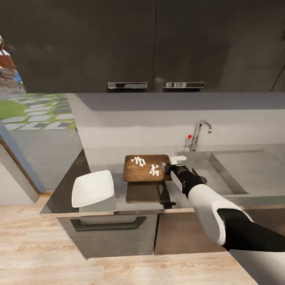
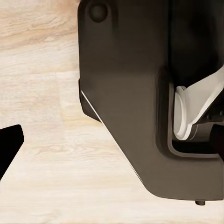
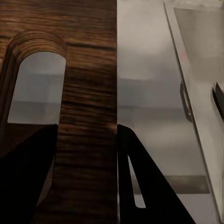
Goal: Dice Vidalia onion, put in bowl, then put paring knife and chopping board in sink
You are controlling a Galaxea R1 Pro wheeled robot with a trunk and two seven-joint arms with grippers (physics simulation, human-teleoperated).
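**My right fingers on the handle end of the chopping board**

My right arm reaches forward over the front edge of the countertop [image 1: 99, 158], the white forearm rising toward the dark wrist, and my right gripper [image 1: 168, 168] sits at the right short edge of the chopping board [image 1: 144, 174]. In the right wrist view my two dark fingers [image 3: 28, 182] stand on either side of the strip of wood between the slot-shaped handle hole [image 3: 37, 86] and the edge of the board. One finger is over the slot side, the other just outside the edge, over the grey counter. The gap between them is narrow, about as wide as that strip, and they seem to press the wood; I cannot tell how firmly.

The board is held level above the countertop, with small white diced onion pieces [image 1: 139, 160] in two loose groups on its top. The white bowl [image 1: 93, 188] stands to the left of the board, near the counter corner, tilted a little toward me. The sink [image 1: 237, 166] is to the right, just beside my gripper, with the chrome tap [image 1: 200, 132] and the red-knobbed lever [image 1: 189, 137] behind it. Black upper cabinets [image 1: 118, 43] hang above.

In the left wrist view a dark fingertip of my left gripper [image 2: 10, 142] shows above the wood floor [image 2: 42, 70], next to a dark part of my own body [image 2: 126, 93]. I cannot tell if those fingers are wide or narrow.
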